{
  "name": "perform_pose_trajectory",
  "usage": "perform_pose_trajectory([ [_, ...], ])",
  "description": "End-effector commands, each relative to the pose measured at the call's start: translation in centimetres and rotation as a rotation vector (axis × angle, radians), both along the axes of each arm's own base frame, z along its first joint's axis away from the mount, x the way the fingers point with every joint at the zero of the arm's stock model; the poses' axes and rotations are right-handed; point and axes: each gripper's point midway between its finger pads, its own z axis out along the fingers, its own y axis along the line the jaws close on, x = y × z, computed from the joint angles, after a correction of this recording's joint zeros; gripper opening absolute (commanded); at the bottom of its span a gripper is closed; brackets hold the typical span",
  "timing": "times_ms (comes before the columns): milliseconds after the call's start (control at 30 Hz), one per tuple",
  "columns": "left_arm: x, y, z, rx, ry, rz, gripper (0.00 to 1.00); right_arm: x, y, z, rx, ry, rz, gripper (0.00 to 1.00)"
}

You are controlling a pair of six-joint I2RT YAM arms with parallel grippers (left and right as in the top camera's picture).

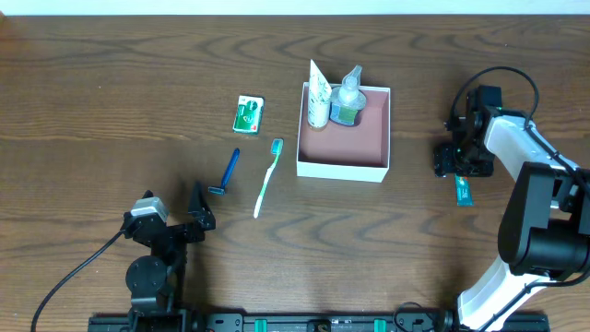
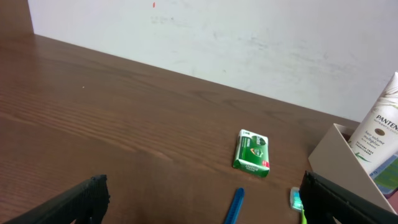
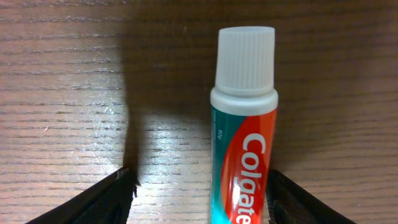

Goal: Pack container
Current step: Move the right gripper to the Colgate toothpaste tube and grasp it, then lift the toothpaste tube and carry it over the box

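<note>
The container (image 1: pixel 343 166), a square white-walled box with a pink-brown inside, stands right of the table's middle. It holds a white Pantene tube (image 1: pixel 318 95) and a clear bottle (image 1: pixel 348 100) at its far wall. Its corner (image 2: pixel 336 149) and the tube (image 2: pixel 379 127) show in the left wrist view. My right gripper (image 1: pixel 458 162) is open and low over a Colgate toothpaste tube (image 3: pixel 244 130), which lies flat between the fingers (image 3: pixel 200 180), nearer the right finger. My left gripper (image 1: pixel 201 214) is open and empty (image 2: pixel 202 186) near the front left.
A green packet (image 1: pixel 248 113) (image 2: pixel 252 151), a blue razor (image 1: pixel 227 172) (image 2: pixel 234 205) and a green-and-white toothbrush (image 1: pixel 268 175) (image 2: pixel 295 198) lie on the wooden table left of the container. A black cable (image 1: pixel 74 272) runs to the left arm.
</note>
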Motion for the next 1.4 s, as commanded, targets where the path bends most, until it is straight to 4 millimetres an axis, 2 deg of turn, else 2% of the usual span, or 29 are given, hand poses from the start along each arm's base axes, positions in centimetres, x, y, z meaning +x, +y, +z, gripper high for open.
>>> perform_pose_trajectory([
  [0, 0.0, 0.0, -1.7, 0.005, 0.041, 0.0, 0.98, -0.9, -0.1, -1.0, 0.003, 0.028, -0.008, 0.69],
  [167, 0.0, 0.0, -1.7, 0.005, 0.041, 0.0, 0.98, -0.8, -0.1, -1.0, 0.003, 0.024, -0.01, 0.68],
  [433, 0.0, 0.0, -1.7, 0.005, 0.041, 0.0, 0.98, -0.7, -0.3, -1.0, -0.004, 0.02, -0.028, 0.53],
  [633, 0.0, 0.0, -1.7, 0.005, 0.041, 0.0, 0.98, -0.7, -0.4, -1.0, -0.012, 0.019, -0.05, 0.49],
  [867, 0.0, 0.0, -1.7, 0.005, 0.041, 0.0, 0.98, -0.5, -0.6, -0.9, -0.02, 0.012, -0.069, 0.35],
  [933, 0.0, 0.0, -1.7, 0.005, 0.041, 0.0, 0.98, -0.4, -0.6, -0.9, -0.02, 0.008, -0.069, 0.35],
  [1033, 0.0, 0.0, -1.7, 0.005, 0.041, 0.0, 0.98, -0.1, -0.7, -0.9, -0.024, -0.002, -0.089, 0.29],
  [1100, 0.0, 0.0, -1.7, 0.005, 0.041, 0.0, 0.98, 0.0, -0.7, -0.9, -0.024, -0.01, -0.109, 0.21],
  [1367, 0.0, 0.0, -1.7, 0.005, 0.041, 0.0, 0.98, 0.4, -0.7, -0.8, -0.024, -0.025, -0.114, 0.16],
])
